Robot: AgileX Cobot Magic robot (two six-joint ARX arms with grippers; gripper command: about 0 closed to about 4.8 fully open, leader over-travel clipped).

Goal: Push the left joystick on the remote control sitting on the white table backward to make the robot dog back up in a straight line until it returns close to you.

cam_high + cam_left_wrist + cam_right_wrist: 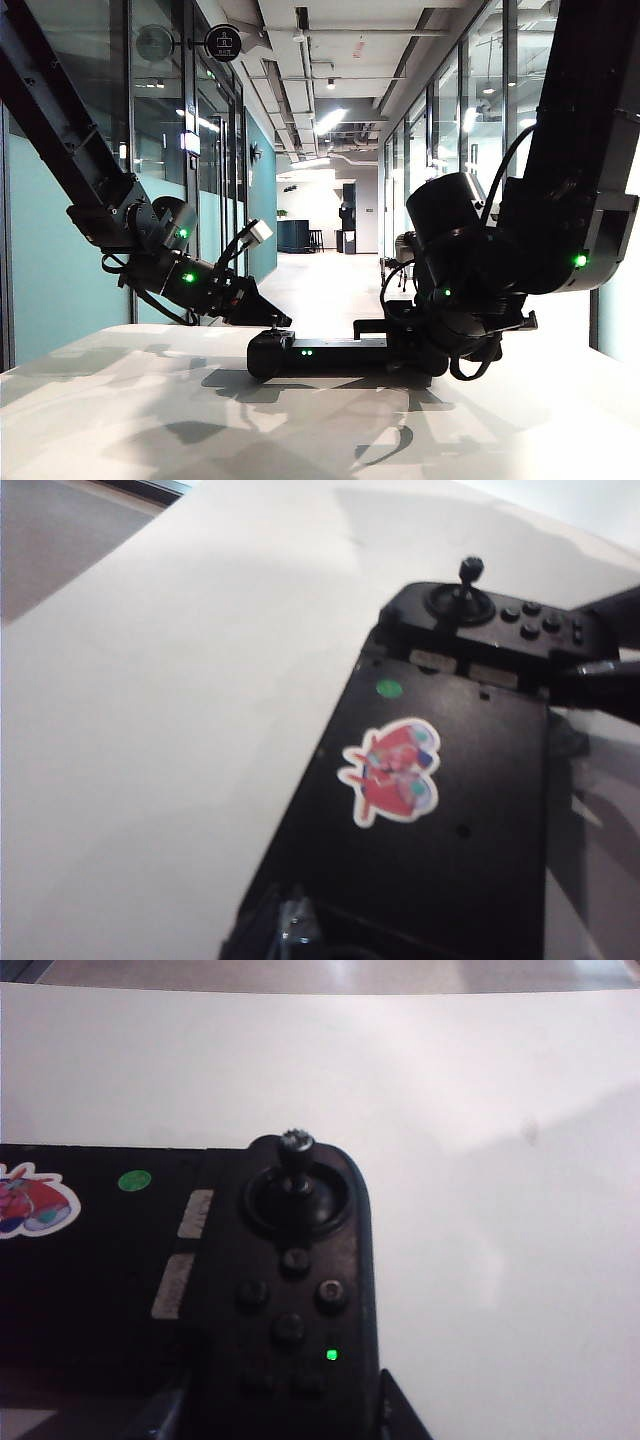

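Remote control (320, 352) lies on the white surface (150, 420). Right pincer (285, 1422) clamps its end; left pincer (272, 318) shut and empty, at left joystick. If you push off-axis, the dog may veer.

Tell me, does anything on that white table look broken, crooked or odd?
Nothing looks damaged or spilled. The remote lies flat on the table, with the left claw at one end and the right claw at the other. One quirk: a cartoon sticker on its middle.
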